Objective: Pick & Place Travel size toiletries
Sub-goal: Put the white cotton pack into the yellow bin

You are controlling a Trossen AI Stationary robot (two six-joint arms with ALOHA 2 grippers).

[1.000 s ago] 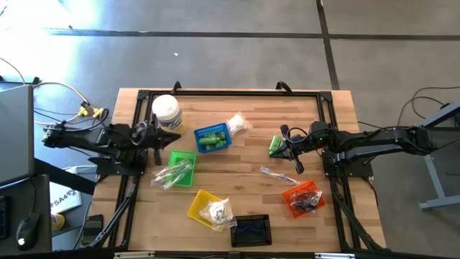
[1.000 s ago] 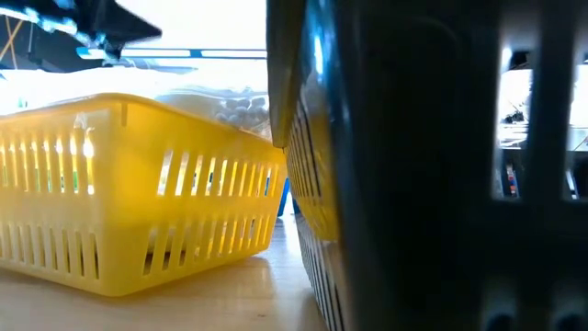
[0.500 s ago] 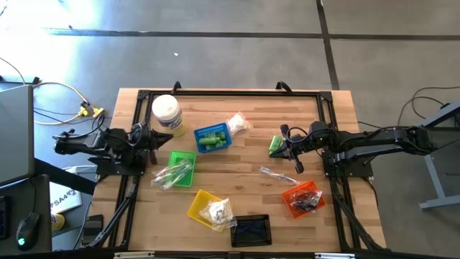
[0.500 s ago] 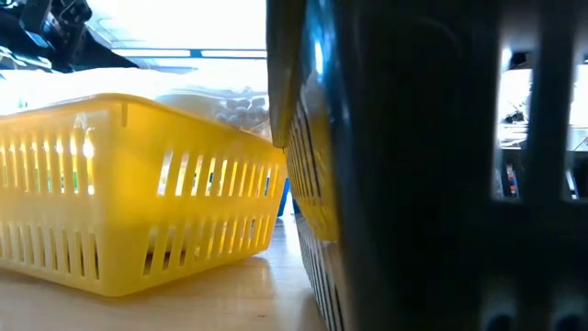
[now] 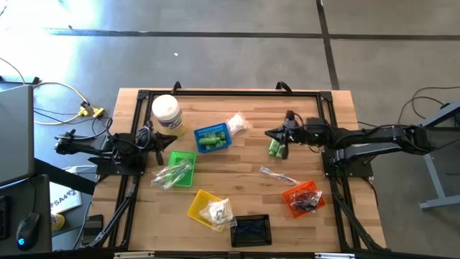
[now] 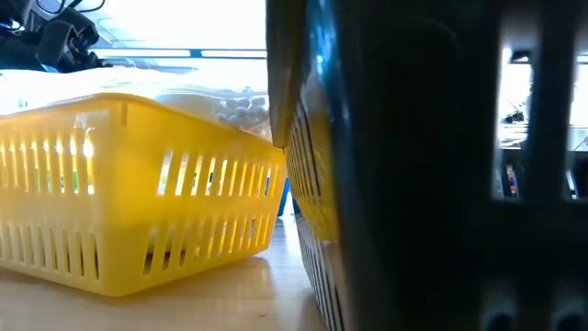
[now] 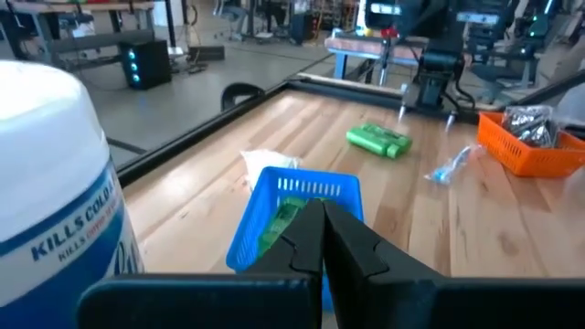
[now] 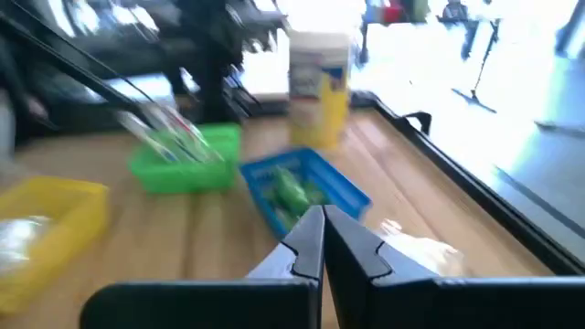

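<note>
Small green bottles (image 5: 275, 148) lie on the wood table just near of my right gripper (image 5: 270, 134); they also show in the left wrist view (image 7: 379, 140). My right gripper is shut and empty (image 8: 322, 239), pointing toward the table's left. A clear sachet with a stick (image 5: 279, 174) lies flat on the table. White packets (image 5: 237, 124) lie beside the blue basket (image 5: 213, 138), which holds more green bottles. My left gripper (image 5: 171, 139) is shut and empty (image 7: 322, 228) beside the white-lidded jar (image 5: 166, 111).
A green basket (image 5: 180, 167) holds clear sachets. A yellow basket (image 5: 207, 208) holds white packets. An orange basket (image 5: 302, 198) holds dark pieces. A black basket (image 5: 250, 230) stands at the near edge and blocks much of the low view (image 6: 423, 165). A black frame (image 5: 230, 93) edges the table.
My right gripper has moved from beside the green bottles toward the table's far edge and turned to point toward the table's left. The green bottles have stayed on the table. My left arm has lowered a little.
</note>
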